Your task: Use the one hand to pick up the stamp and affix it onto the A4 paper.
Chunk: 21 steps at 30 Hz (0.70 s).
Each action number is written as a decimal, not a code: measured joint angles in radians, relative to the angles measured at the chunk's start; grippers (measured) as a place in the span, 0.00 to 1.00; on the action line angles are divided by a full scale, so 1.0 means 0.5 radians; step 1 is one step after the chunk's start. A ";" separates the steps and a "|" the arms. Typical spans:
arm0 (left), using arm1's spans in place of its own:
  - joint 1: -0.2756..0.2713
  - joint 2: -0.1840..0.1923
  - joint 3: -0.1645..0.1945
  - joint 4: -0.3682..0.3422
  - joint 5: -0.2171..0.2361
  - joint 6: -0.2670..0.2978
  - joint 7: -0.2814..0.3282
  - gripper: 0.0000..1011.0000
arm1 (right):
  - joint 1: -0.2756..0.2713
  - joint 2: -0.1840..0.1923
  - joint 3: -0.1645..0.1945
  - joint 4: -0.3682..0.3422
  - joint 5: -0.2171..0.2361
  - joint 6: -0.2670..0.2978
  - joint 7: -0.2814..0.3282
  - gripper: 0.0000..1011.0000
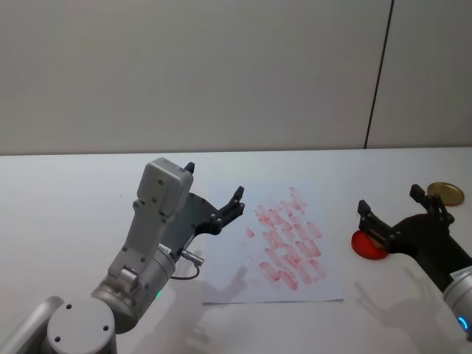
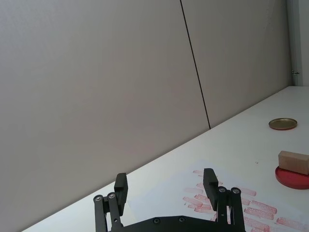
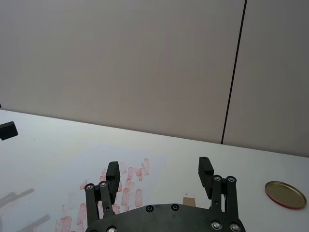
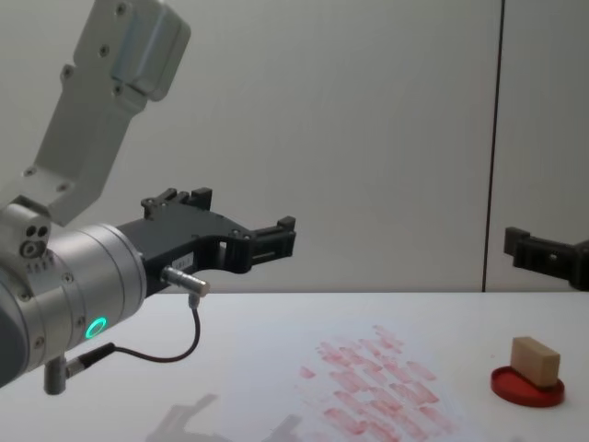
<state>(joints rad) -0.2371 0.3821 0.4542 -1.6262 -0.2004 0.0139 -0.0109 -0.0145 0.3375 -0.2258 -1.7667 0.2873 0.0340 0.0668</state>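
Left gripper (image 1: 214,182) and right gripper (image 1: 389,198) jaws gape empty; blocky wooden stamp (image 4: 536,359) tops pad (image 4: 515,389).

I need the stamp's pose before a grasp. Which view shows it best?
The chest view: the stamp stands unobstructed, side-on, on the red ink pad. The left wrist view shows it too, at the right edge. In the head view the right gripper mostly covers it; the right wrist view catches a sliver.

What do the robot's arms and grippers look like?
Both arms are silver-grey tubes. The left gripper and right gripper are flat, black, two-fingered, with small silver screws. The left arm has a green ring and a thin black cable; the right arm shows a blue light.
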 joint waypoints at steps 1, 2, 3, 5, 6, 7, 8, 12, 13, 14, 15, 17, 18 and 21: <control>0.000 0.000 0.000 0.000 0.000 0.000 0.000 0.98 | 0.000 0.000 0.000 0.000 0.000 0.000 0.000 0.99; 0.000 0.000 0.000 0.000 0.000 0.000 0.000 0.98 | 0.001 0.000 0.000 0.000 -0.001 0.002 0.000 0.99; 0.000 0.000 0.000 0.000 0.000 0.000 0.000 0.98 | 0.001 -0.001 0.000 0.000 -0.002 0.005 -0.001 0.99; 0.000 0.000 0.000 0.000 0.000 0.000 0.000 0.98 | 0.004 -0.002 0.001 -0.001 -0.009 0.019 -0.006 0.99; 0.000 0.000 0.000 0.000 0.000 0.000 0.000 0.98 | 0.005 -0.002 0.001 -0.002 -0.012 0.027 -0.010 0.99; 0.000 0.000 0.000 0.000 0.000 0.000 0.000 0.98 | 0.007 -0.003 0.002 -0.002 -0.015 0.036 -0.013 0.99; 0.000 0.000 0.000 0.000 0.000 0.000 0.000 0.98 | 0.009 -0.003 0.002 -0.003 -0.019 0.051 -0.019 0.99; 0.000 0.000 0.000 0.000 0.000 0.000 0.000 0.98 | 0.028 -0.009 0.007 -0.007 -0.036 0.142 -0.048 0.99; 0.000 0.000 0.000 0.000 0.000 0.000 0.000 0.98 | 0.033 -0.011 0.009 -0.007 -0.039 0.162 -0.054 0.99; 0.000 0.000 0.000 0.000 0.000 0.000 0.000 0.98 | 0.038 -0.012 0.010 -0.007 -0.041 0.179 -0.059 0.99; 0.000 0.000 0.000 0.000 0.000 0.000 0.000 0.98 | 0.048 -0.015 0.013 -0.007 -0.045 0.226 -0.071 0.99; 0.000 0.000 0.000 0.000 0.000 0.000 0.000 0.98 | 0.063 -0.020 0.017 -0.002 -0.049 0.267 -0.080 0.99; 0.000 0.000 0.000 0.000 0.000 0.000 0.000 0.98 | 0.077 -0.024 0.021 0.007 -0.051 0.320 -0.091 0.99; 0.000 0.000 0.000 0.000 0.000 0.000 0.000 0.98 | 0.107 -0.032 0.027 0.028 -0.054 0.385 -0.101 0.99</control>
<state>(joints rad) -0.2371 0.3821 0.4542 -1.6262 -0.2004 0.0139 -0.0109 0.0389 0.3212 -0.2124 -1.7525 0.2603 0.2265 0.0161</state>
